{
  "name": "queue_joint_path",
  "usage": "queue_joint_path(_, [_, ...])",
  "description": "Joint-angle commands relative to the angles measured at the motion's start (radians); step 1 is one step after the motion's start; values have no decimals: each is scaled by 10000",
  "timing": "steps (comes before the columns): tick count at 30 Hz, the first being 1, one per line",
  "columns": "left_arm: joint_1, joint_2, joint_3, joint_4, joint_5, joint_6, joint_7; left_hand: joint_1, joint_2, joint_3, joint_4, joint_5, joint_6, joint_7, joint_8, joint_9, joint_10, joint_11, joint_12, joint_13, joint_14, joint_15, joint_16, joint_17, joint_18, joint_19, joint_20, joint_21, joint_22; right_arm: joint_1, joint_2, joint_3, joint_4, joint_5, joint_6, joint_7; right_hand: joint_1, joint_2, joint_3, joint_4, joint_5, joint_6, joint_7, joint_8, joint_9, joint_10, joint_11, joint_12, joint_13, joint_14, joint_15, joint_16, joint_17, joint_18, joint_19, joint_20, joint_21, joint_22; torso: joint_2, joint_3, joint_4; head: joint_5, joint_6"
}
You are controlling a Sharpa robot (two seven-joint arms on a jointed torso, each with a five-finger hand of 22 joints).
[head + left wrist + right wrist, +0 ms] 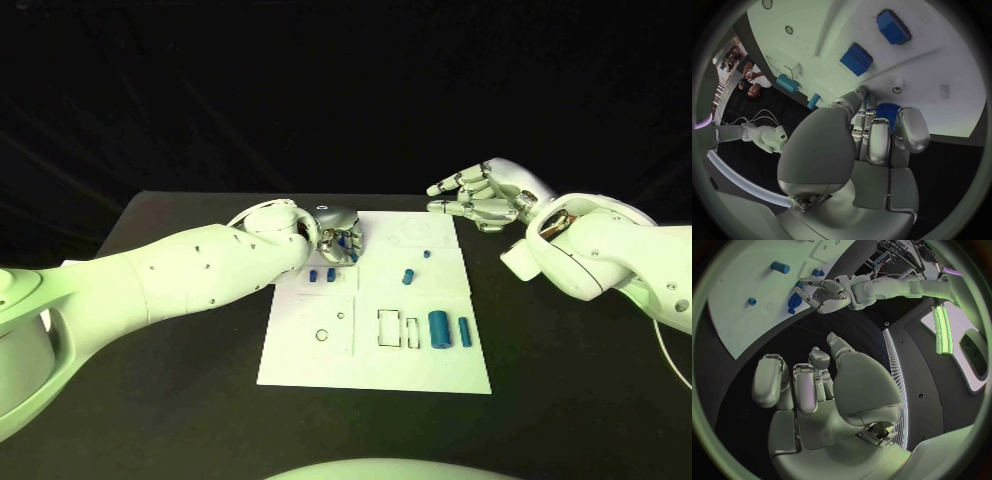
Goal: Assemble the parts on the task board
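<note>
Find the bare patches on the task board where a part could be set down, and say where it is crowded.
Free: the task board's near strip below the outlines. Crowded: the near-right corner, with the big blue cylinder and slim one, and the far-left, under the left hand.

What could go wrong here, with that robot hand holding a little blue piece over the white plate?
1. The left robot hand grips a blue part only at its fingertips, so it might slip and drop.
2. Two blue blocks lie just beside that hand on the board; lowering it could knock them.
3. The right robot hand hangs open off the board's far corner, so it likely could not catch or steady anything.
</note>
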Motion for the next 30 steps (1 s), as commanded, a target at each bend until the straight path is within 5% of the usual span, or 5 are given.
queue_joint_path(1, [-49,60,-27,-50,-99,381,-126,-61,116,92,-5,-36,60,18,-73,-17,94,-7,-49,16,124,-13,72,44,-108,91,-16,114,91,-8,14,0,7,-53,131,86,73,59,-51,-10,58,33,13,51,3,-45,-17,12,9,640,15,-19,924,141,-44,2,-37,6,-1,3,3,-6,-5])
queue_joint_path(15, [-67,-192,66,221,418,-181,67,8,344,670,-395,-167,540,-11,-63,-4,549,-123,-92,157,310,-125,364,300,-237,327,-123,803,701,-9,11,0,7,-51,136,96,73,59,-51,-10,58,33,13,51,3,-45,-17,12,9,640,15,-19,924,141,-44,2,-37,6,-8,-3,11,-27,6])
queue_joint_path(26, [-64,-832,534,945,1215,-430,61,-90,309,749,-439,-159,578,25,-98,-16,570,-101,-161,169,301,-111,285,147,-253,355,-117,879,771,-11,-6,0,4,-40,121,97,64,77,-62,14,77,48,13,62,7,-40,-17,19,7,639,16,-26,918,140,-42,2,-37,8,-12,-1,25,-27,51])
queue_joint_path(30, [-61,-1137,615,1193,1391,-355,44,-104,297,770,-457,-155,589,29,-105,-19,580,-99,-176,172,303,-110,279,132,-256,360,-116,893,785,-11,-19,0,4,-39,128,92,64,77,-62,14,77,48,13,62,7,-40,-17,19,7,639,16,-26,918,140,-42,2,-37,8,-14,5,24,-9,44])
